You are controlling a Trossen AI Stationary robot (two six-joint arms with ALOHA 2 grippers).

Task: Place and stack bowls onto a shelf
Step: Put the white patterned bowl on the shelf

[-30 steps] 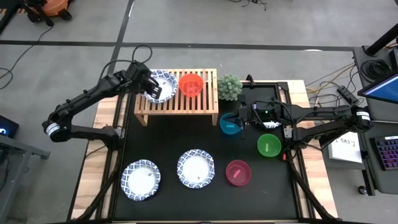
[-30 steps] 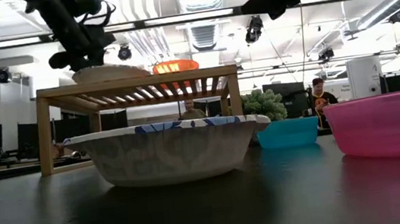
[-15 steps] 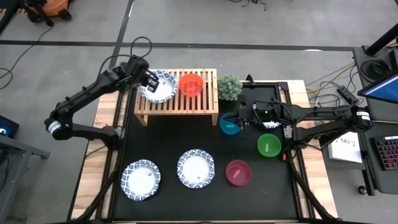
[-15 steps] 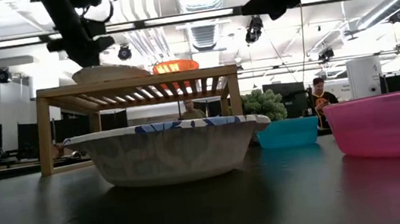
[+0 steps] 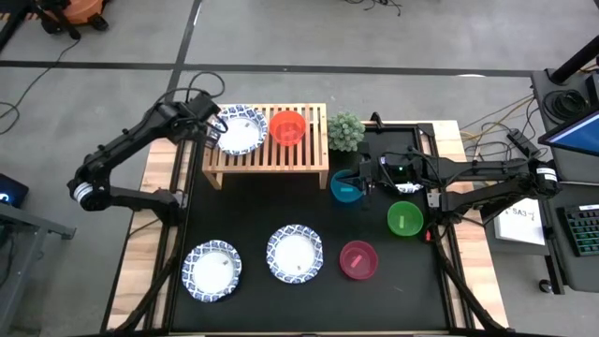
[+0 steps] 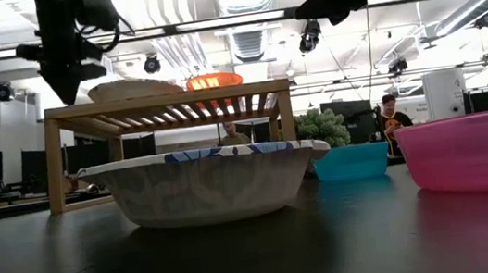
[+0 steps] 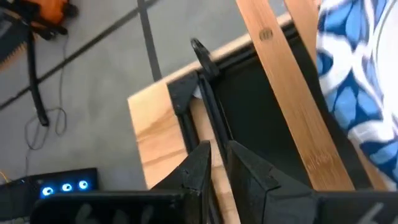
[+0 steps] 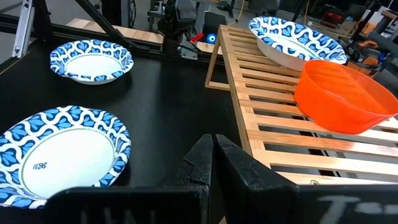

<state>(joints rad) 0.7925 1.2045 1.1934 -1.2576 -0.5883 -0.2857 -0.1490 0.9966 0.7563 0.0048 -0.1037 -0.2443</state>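
Note:
The light-wood shelf (image 5: 267, 161) stands at the table's far side. On its slats rest a white bowl with a blue rim (image 5: 241, 130) and a red bowl (image 5: 288, 127). Two more white bowls (image 5: 211, 271) (image 5: 295, 253) sit on the black mat near the front, beside a magenta bowl (image 5: 358, 259). A green bowl (image 5: 404, 218) and a blue bowl (image 5: 344, 187) lie to the right. My left gripper (image 7: 217, 152) hangs just off the shelf's left end, tipped down, with a narrow gap and nothing in it. My right gripper (image 8: 213, 146) is shut and hovers over the blue bowl.
A small potted plant (image 5: 345, 131) stands at the shelf's right end. Bare wood strips (image 5: 154, 187) border the black mat on both sides. Beyond the table's far edge, a person (image 6: 394, 118) shows in the low view.
My left gripper has drawn back from the white bowl on the shelf toward the table's left edge, off the shelf's left end, and has tipped more steeply downward. The bowl stays on the slats.

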